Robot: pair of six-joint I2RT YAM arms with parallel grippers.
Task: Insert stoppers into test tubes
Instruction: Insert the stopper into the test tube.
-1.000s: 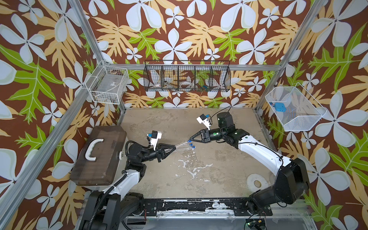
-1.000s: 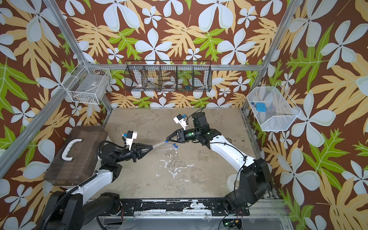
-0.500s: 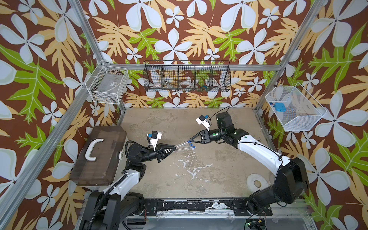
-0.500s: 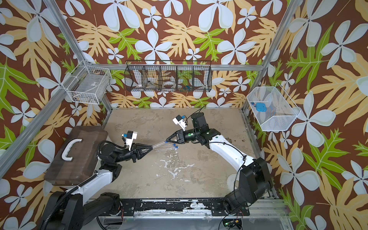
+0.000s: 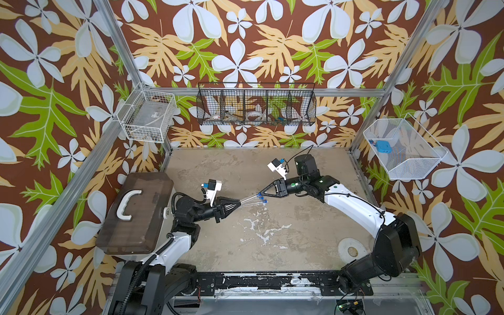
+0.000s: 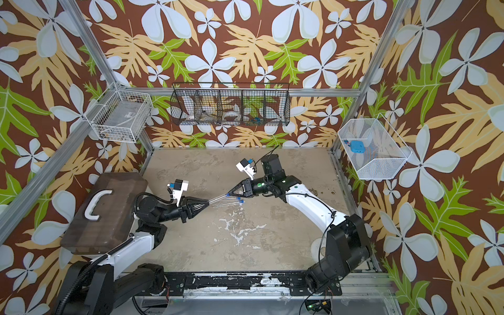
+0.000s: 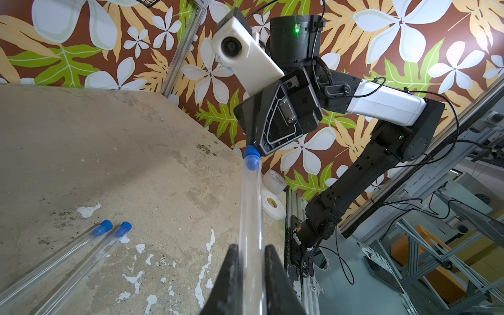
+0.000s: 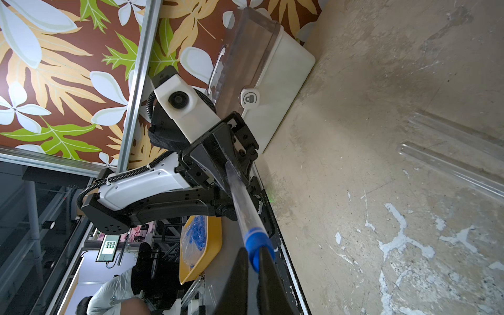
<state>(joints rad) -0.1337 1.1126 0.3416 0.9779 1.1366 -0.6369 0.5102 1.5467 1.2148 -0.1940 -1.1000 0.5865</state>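
Note:
My left gripper (image 7: pixel 251 246) is shut on a clear test tube (image 7: pixel 249 207) and holds it slanting above the table toward the right arm. A blue stopper (image 7: pixel 251 161) sits in the tube's far end. My right gripper (image 8: pixel 253 252) is shut on that stopper (image 8: pixel 255 242), in line with the tube (image 8: pixel 241 201). In both top views the two grippers (image 5: pixel 240 202) (image 5: pixel 263 192) meet mid-table. Two more test tubes (image 7: pixel 62 256) (image 7: pixel 81 270) lie side by side on the table beneath, each with a blue stopper (image 7: pixel 102 227) (image 7: pixel 125 226) in its end.
A brown-lidded case (image 5: pixel 136 212) stands at the left edge beside the left arm. A white tape roll (image 5: pixel 351 249) lies front right. Wire baskets hang on the walls: white (image 5: pixel 147 117), black (image 5: pixel 256 106), and another white (image 5: pixel 403 150) holding a flat light-blue square (image 5: pixel 383 146).
The right gripper's jaws have closed onto the stopper at the tube's end. Both arms have otherwise hardly moved, and the left grip on the tube is unchanged.

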